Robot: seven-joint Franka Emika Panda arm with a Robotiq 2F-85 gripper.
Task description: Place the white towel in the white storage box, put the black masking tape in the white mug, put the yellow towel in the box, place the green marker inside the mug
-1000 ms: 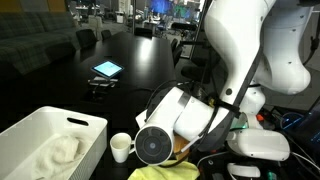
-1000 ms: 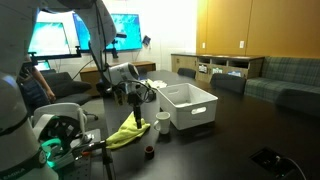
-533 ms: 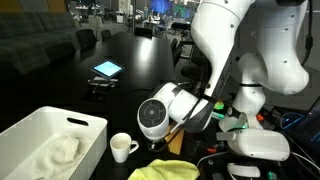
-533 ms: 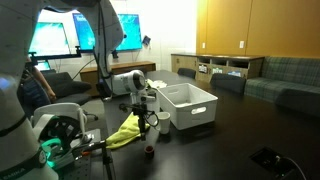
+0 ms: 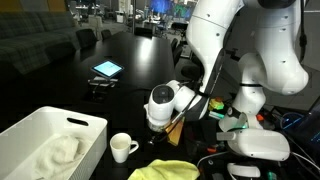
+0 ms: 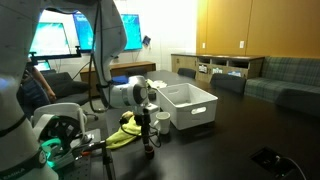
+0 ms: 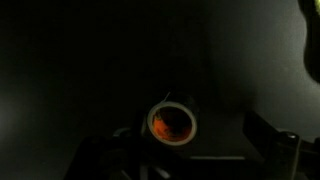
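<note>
Jaws of the gripper (image 6: 147, 132) stand wide apart above the table, holding nothing. The black masking tape (image 7: 172, 124) lies flat beneath them, near the white mug (image 5: 122, 147), not in it. Recommended: descend centred and close across the roll's outer wall. The yellow towel (image 5: 175, 170) lies near the mug and may snag. The white storage box (image 5: 40, 125), with the white towel (image 5: 55, 152) inside, stands on the mug's opposite side. The green marker could not be located.

yellow towel (image 5: 170, 170), white storage box (image 5: 95, 145) cropped
</note>
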